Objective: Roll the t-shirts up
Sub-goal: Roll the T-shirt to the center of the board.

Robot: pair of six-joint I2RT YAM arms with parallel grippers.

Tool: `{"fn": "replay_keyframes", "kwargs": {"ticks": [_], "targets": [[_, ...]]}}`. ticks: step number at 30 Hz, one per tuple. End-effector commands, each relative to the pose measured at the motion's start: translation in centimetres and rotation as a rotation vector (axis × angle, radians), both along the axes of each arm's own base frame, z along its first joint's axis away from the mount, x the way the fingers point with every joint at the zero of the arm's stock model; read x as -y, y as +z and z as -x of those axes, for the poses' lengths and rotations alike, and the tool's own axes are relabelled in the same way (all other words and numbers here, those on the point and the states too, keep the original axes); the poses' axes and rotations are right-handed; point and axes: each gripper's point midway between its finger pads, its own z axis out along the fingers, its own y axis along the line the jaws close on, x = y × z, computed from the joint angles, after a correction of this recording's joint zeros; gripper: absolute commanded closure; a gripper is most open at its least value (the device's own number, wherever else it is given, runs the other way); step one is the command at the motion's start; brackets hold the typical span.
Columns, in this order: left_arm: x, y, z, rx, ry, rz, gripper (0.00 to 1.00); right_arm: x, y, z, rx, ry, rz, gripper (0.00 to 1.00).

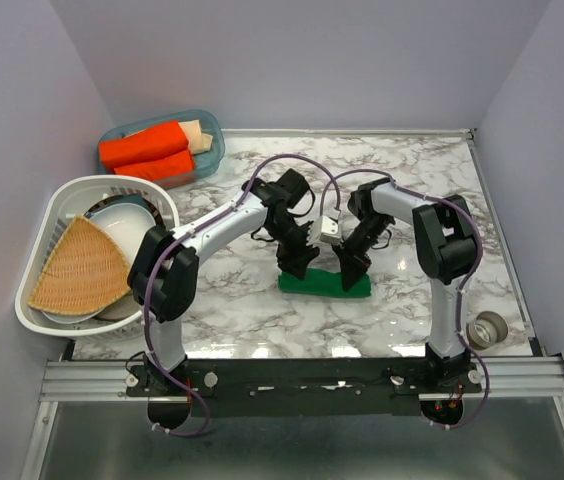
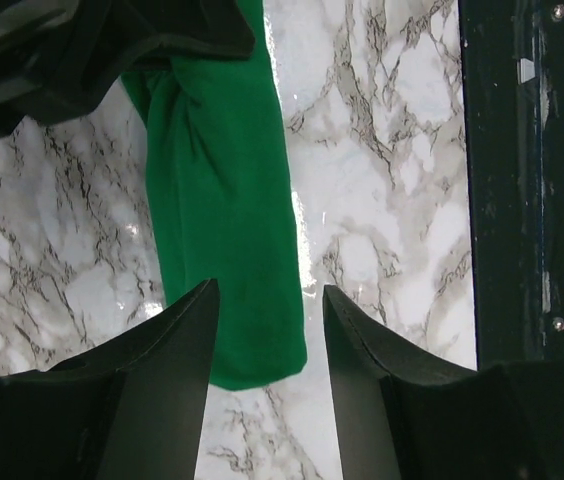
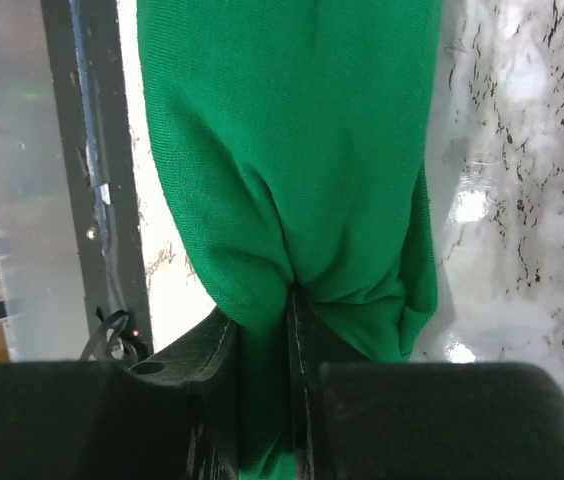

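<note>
Near the middle of the white marbled surface, toward its front half: a plain green cotton t-shirt, rolled into a short, thick log and lying crosswise between both arms.

Over the roll's left end, the left hand, half open. In its wrist view, the green roll running up between two black fingers held well apart. Bare marble in the gap by one finger; on the other side, cloth right at the finger's edge, contact impossible to tell. Nothing gripped.

At the roll's right end, the right hand, clamped tight on the cloth. In its wrist view, both fingers pressed together around a pinched fold of the green fabric, with puckers fanning out from the pinch and no gap visible.

Off at the left edge of the surface, a white plastic basket with a fan-shaped woven wicker piece and a white bowl inside. Behind it, a clear teal tub with rolled orange cloth. At the front right corner, a small roll of tape, well apart from the shirt.
</note>
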Motion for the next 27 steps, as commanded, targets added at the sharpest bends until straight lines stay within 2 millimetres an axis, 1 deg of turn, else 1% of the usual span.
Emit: {"fn": "replay_keyframes", "kwargs": {"ticks": [1,6,7,9,10,12,13,14,15,16,17,19,23,26,27], "targets": [[1.6,-1.3,-0.1,-0.018,-0.027,0.037,0.45,0.9,-0.8,0.8,-0.078,0.016,0.046,0.98],[2.1,-2.0,-0.1,-0.049,-0.005,0.044,0.46,0.9,-1.3,0.7,-0.127,0.003,0.067,0.98],[2.2,-2.0,0.0,-0.054,-0.005,0.048,0.48,0.8,-1.2,0.6,-0.136,-0.003,0.064,0.98],[2.5,-1.7,0.4,-0.078,-0.005,0.073,0.50,0.7,-1.3,0.5,-0.156,-0.008,0.068,0.98],[2.7,-1.5,0.6,-0.087,-0.008,0.082,0.55,0.6,-1.3,0.5,-0.162,-0.010,0.069,0.98],[3.0,-1.0,1.1,-0.104,-0.017,0.101,0.62,0.6,-1.4,0.3,-0.171,-0.018,0.076,0.99],[3.0,-1.0,1.3,-0.108,-0.035,0.103,0.71,0.7,-1.6,0.4,-0.182,-0.018,0.084,0.99],[3.0,-1.5,1.5,-0.132,-0.041,0.093,0.75,0.6,-1.7,0.3,-0.190,-0.027,0.090,0.99],[3.0,-1.1,1.9,-0.165,-0.047,0.094,0.81,0.6,-1.7,0.3,-0.196,-0.029,0.093,0.99],[3.0,-1.3,2.1,-0.173,-0.062,0.096,0.93,0.5,-1.8,0.2,-0.208,-0.033,0.093,0.99],[3.0,-1.6,2.2,-0.191,-0.065,0.089,0.97,0.4,-1.8,0.2,-0.217,-0.037,0.096,0.99],[3.1,-1.5,2.5,-0.205,-0.071,0.094,1.00,0.4,-1.6,0.2,-0.243,-0.044,0.101,0.99],[3.3,-1.4,2.6,-0.204,-0.078,0.106,1.00,0.5,-1.8,0.6,-0.296,-0.062,0.115,0.99],[3.4,-2.3,2.3,-0.215,-0.058,0.084,1.00,0.9,-2.1,0.9,-0.302,-0.052,0.127,0.99],[3.6,-3.0,2.0,-0.229,-0.038,0.069,1.00,1.0,-2.4,1.0,-0.308,-0.047,0.136,0.99]]}}
